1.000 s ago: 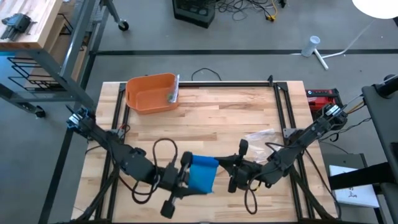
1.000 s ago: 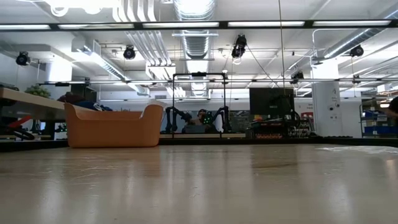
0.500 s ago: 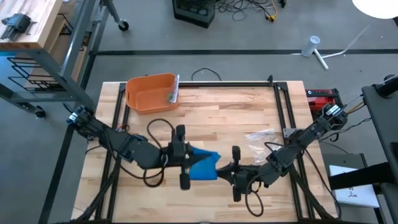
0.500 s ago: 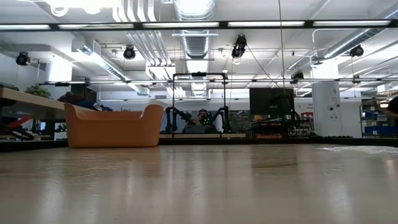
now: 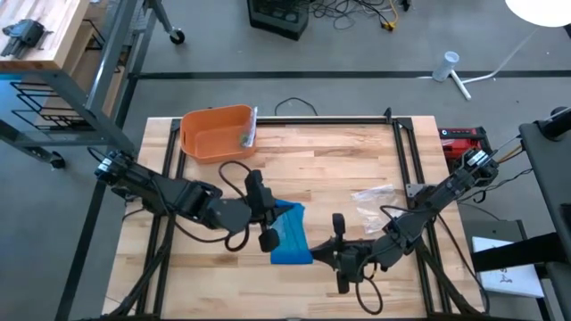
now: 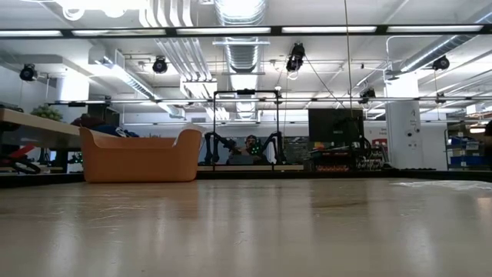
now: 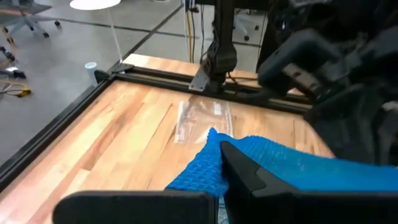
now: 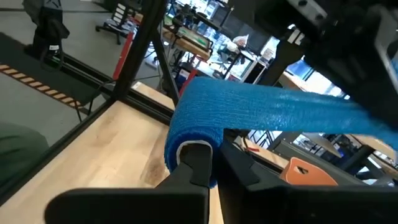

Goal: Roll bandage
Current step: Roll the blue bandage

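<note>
The blue bandage (image 5: 288, 234) is a broad strip held above the wooden table (image 5: 321, 160), near its front middle, between my two grippers. My left gripper (image 5: 275, 225) is shut on its far end, and the blue weave bunches beside the dark finger (image 7: 245, 171) in the left wrist view. My right gripper (image 5: 316, 256) is shut on the near end, where the strip curls over the fingertips (image 8: 198, 155). The low view shows neither the bandage nor the grippers. My left gripper holds the bandage's far end (image 7: 210, 163), bunched against its fingers, and comes at it nearly level from the table's left. The fingers themselves hide the exact pinch. The strip runs on from there to the other gripper. I cannot tell whether it clears the table. My right gripper holds the bandage's rolled near end (image 8: 194, 121), which wraps over and around its fingertips. The fingers come level from the table's right. From that curl the strip runs off as a flat band (image 8: 292, 109) to my left gripper. The curled end is held above the tabletop.
An orange bin (image 5: 217, 134) stands at the table's far left, also seen in the low view (image 6: 138, 158). A clear plastic wrapper (image 5: 375, 198) lies on the right side of the table. Black frame rails (image 5: 406, 152) border the table.
My left gripper has moved toward the table's far edge and a little right, and has swung round to point more toward the far side. The bandage end it holds has swung with it. The strip now runs far-to-near instead of hanging as a flat sheet. My right gripper has turned its wrist in place.
</note>
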